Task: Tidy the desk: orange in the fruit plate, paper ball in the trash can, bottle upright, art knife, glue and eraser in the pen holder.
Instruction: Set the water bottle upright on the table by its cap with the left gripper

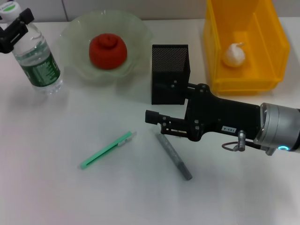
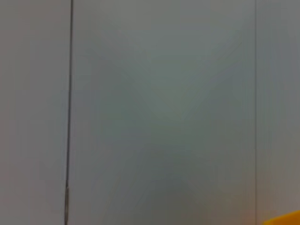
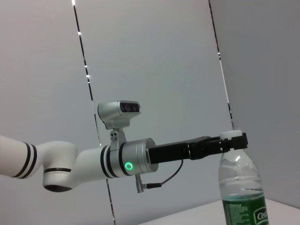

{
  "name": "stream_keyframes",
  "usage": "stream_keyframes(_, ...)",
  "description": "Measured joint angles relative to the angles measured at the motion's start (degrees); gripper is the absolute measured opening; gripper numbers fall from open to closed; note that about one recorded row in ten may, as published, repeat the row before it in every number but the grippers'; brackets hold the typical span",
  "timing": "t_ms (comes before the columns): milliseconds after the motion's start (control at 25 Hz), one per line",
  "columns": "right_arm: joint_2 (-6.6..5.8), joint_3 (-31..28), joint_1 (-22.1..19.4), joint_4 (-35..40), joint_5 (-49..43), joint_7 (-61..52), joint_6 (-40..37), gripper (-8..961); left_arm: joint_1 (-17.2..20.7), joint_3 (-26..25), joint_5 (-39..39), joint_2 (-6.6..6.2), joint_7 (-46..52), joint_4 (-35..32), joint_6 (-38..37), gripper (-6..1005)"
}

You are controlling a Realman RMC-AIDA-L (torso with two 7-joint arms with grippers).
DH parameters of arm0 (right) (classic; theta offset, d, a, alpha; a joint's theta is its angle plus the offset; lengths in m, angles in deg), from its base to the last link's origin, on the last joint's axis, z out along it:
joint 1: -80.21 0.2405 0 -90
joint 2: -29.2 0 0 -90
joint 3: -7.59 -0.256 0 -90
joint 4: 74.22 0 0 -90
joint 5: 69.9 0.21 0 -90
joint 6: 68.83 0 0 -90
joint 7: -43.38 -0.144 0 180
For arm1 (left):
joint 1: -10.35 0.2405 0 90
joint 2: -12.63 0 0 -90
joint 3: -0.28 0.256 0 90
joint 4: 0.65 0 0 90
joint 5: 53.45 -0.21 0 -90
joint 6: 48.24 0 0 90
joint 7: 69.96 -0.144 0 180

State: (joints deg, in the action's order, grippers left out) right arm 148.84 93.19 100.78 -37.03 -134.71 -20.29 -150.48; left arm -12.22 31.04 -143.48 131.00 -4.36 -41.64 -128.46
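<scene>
The bottle [image 1: 38, 58] stands upright at the far left, and my left gripper [image 1: 18, 26] is shut on its neck just under the white cap; the right wrist view shows the same grip [image 3: 233, 142] on the bottle [image 3: 241, 187]. The orange [image 1: 108, 50] rests in the fruit plate [image 1: 75, 33]. A paper ball [image 1: 233, 55] lies inside the yellow trash can [image 1: 276, 51]. My right gripper [image 1: 152, 117] hovers just in front of the black mesh pen holder [image 1: 170, 74]. A green art knife [image 1: 108, 150] and a grey glue stick [image 1: 174, 155] lie on the desk. The eraser is out of view.
The white desk [image 1: 56, 197] stretches open toward the near edge. My right forearm [image 1: 276, 129] comes in from the right across the front of the trash can. The left wrist view shows only a wall and a yellow corner [image 2: 286, 218].
</scene>
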Motion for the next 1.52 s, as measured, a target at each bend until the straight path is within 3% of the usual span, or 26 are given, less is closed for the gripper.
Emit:
stream_keyframes(320,0.01,0.07,0.03,-1.14,0.47,0.02,-0.08,692,-0.87,0.00,0.90,0.13,-3.50,3.84,2.21,505)
stream_keyframes(400,0.00,0.23,-0.01,-1.62,1.59,0.03,-0.28,692,-1.28,0.22,5.48,0.19,-9.66,8.12,3.47,508)
stream_keyframes(520,-0.02,0.18,0.03,-2.32,2.08,0.05,-0.66,692,-1.47,0.37,5.86,0.05,-10.33,9.06,4.48,514)
stream_keyframes(1520,-0.02,0.50,0.55,-2.79,2.25,0.04,-1.05,693,-1.51,2.28,5.35,0.10,-10.59,9.85,9.24,559)
